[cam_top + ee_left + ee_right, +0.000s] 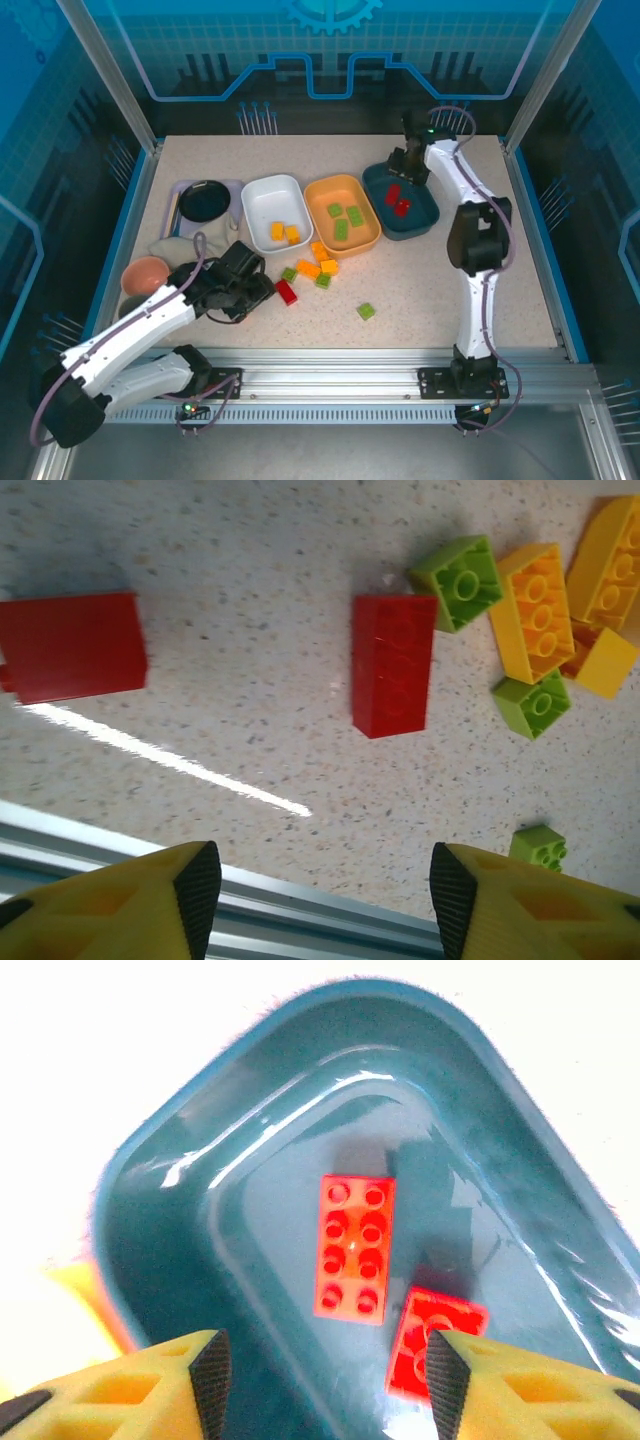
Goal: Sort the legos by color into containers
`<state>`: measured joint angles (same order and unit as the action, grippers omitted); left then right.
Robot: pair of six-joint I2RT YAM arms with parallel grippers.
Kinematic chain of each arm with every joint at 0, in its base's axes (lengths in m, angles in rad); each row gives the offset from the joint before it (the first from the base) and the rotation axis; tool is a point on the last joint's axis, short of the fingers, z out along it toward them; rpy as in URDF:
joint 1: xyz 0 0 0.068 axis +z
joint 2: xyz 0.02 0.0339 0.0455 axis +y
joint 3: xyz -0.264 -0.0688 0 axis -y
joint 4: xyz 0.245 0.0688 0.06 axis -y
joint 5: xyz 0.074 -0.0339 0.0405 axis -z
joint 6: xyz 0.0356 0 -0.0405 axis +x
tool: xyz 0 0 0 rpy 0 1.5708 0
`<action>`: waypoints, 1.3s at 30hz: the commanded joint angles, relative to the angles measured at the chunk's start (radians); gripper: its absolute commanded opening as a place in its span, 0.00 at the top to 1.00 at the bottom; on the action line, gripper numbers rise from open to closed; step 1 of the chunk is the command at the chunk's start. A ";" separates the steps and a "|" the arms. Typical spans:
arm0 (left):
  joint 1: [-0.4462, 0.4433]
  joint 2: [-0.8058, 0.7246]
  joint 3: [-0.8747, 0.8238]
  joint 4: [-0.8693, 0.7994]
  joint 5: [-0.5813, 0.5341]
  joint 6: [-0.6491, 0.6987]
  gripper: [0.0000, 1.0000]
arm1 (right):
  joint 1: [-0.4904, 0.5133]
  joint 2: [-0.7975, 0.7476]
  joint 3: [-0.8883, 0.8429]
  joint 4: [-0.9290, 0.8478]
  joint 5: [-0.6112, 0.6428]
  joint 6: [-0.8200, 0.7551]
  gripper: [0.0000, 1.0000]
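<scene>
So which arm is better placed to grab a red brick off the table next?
Left. The left gripper hangs open just by the red brick on the table; the right gripper is far off, open above the teal tray.

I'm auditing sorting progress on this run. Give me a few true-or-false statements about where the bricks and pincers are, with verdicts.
1. The teal tray holds two red bricks. True.
2. The white tray holds green pieces. False: it holds two orange-yellow bricks.
3. The right pincer grips a brick. False: it is open above the teal tray, holding nothing.
4. A red brick lies on the table close to the left pincer, which is open. True.
5. The orange tray holds three green bricks. True.
</scene>
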<state>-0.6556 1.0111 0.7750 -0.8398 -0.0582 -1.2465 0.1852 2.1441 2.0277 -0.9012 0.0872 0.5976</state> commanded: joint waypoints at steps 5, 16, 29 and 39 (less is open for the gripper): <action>-0.155 0.276 0.157 0.242 0.062 0.218 0.43 | 0.148 -0.489 -0.427 0.110 0.024 -0.066 0.45; -0.368 0.827 0.562 0.167 0.096 0.382 0.28 | 0.361 -1.217 -0.883 -0.069 0.123 0.014 0.43; -0.395 1.131 0.892 -0.112 0.077 0.291 0.30 | 0.364 -1.513 -0.912 -0.211 0.102 -0.014 0.38; -0.409 1.219 0.963 -0.171 0.052 0.303 0.40 | 0.364 -1.521 -0.931 -0.197 0.091 -0.012 0.38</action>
<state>-1.0592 2.2024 1.7065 -0.9501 0.0193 -0.9413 0.5388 0.6262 1.1103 -1.0920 0.1848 0.5793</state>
